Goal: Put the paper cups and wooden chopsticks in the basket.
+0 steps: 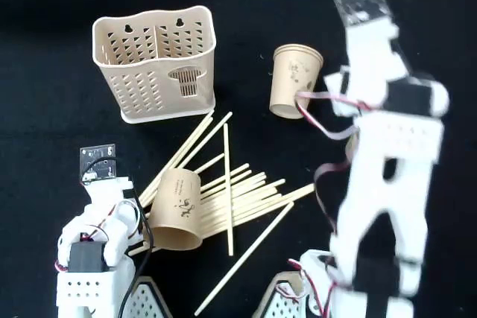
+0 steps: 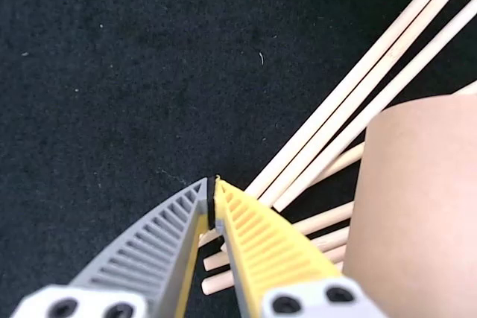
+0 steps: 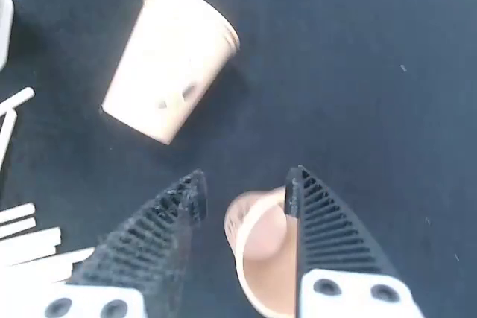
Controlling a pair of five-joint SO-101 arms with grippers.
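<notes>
The beige slotted basket (image 1: 156, 61) stands at the back left. One paper cup (image 1: 179, 210) lies on a spread of wooden chopsticks (image 1: 238, 195) in the middle. My left gripper (image 2: 211, 184) is shut on nothing, its tips over the cloth beside chopstick ends (image 2: 358, 94) and that cup (image 2: 417, 206). Another cup (image 1: 294, 80) sits at the back centre, seemingly on its side (image 3: 171, 61). My right gripper (image 3: 242, 188) is open above a third cup (image 3: 261, 258), whose rim lies between the black fingers (image 3: 294, 184).
Black cloth (image 1: 45, 132) covers the whole table. The left arm (image 1: 97, 243) sits at the front left. The right arm (image 1: 387, 147) stretches along the right side. A single chopstick (image 1: 246, 258) lies apart toward the front.
</notes>
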